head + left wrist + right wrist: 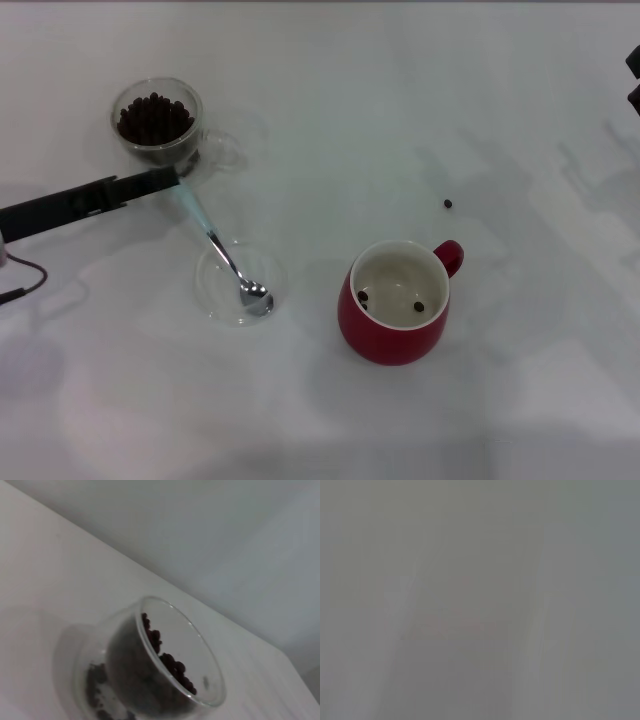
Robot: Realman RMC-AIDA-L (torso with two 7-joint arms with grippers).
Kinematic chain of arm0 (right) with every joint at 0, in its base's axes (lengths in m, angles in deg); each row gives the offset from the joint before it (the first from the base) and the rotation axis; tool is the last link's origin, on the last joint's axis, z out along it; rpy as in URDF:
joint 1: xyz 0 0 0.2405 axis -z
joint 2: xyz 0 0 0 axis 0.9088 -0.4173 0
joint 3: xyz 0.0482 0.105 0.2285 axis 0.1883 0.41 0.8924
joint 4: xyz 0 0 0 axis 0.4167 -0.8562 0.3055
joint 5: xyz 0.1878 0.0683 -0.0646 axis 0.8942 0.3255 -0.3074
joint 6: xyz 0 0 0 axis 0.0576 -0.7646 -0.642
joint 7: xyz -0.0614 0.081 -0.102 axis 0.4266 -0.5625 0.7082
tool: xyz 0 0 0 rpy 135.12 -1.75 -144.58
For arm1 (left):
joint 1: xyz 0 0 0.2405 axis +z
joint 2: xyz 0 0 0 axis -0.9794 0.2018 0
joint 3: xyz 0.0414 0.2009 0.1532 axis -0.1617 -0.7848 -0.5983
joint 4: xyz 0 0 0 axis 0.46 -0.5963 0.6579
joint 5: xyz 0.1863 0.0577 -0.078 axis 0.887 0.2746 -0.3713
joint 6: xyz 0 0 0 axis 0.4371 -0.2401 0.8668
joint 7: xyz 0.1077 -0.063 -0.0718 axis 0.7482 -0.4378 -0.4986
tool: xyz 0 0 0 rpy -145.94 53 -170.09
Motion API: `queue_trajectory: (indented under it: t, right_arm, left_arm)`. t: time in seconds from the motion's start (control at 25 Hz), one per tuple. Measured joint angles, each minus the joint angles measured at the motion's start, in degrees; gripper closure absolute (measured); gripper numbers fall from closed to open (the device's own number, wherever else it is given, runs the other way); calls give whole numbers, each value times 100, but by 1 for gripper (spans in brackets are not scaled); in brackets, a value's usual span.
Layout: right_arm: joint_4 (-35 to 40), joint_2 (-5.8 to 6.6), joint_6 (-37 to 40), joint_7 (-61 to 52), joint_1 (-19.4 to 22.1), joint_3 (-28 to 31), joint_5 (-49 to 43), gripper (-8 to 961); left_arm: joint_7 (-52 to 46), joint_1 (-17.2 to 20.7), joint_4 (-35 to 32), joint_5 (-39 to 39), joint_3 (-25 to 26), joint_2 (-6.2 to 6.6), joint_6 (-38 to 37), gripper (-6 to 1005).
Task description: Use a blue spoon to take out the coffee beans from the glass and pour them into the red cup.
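Observation:
The glass (pixel 157 122), full of coffee beans (pixel 154 118), stands at the far left; the left wrist view shows the glass (pixel 165 670) and its beans (pixel 167 662) close up. The blue spoon (pixel 215 245) slants from my left gripper (pixel 170 184) down to a flat clear dish (pixel 215 300), where its silver bowl rests. The left gripper is shut on the end of the spoon's pale handle, just in front of the glass. The red cup (pixel 392 335) stands at centre right with three beans inside. My right gripper (pixel 634 78) shows only at the far right edge.
One loose bean (pixel 448 204) lies on the white table behind the red cup. A dark cable (pixel 22 280) runs along the left edge. The right wrist view shows only a grey blur.

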Motion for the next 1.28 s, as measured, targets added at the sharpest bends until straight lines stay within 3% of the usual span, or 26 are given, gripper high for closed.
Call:
queue_trajectory:
  t: [0.08,0.28,0.44,0.68,0.72,0.8,0.92,1.28]
  right_arm:
    - [0,-4,0,0,2,-5,-2,276]
    - [0,-5,21,0,18,-12,-3,275]
    - [0,-5,49,0,37,-2,3,275]
    - [-24,-5,54,-20,63,14,90,275]
    - [-35,-6,54,-49,65,15,141,275]
    - [-57,-10,54,-129,72,15,255,275]
    - [-62,-12,54,-249,108,15,380,275]
    - [-24,-14,207,-104,158,13,494,275]
  left_arm:
    - [33,10,69,-23,0,16,-2,542]
    - [374,53,412,-337,-1,62,-260,543]
    - [875,216,775,-937,-1,122,-859,543]
    - [2103,868,1088,-2231,1,115,-1295,542]
    - [2627,1181,1083,-2795,25,81,-1253,542]
    - [2852,1322,1065,-3064,40,55,-1209,543]
    - [3744,1820,944,-4195,63,-120,-915,543]
    - [5097,2053,34,-5083,70,-147,92,542]
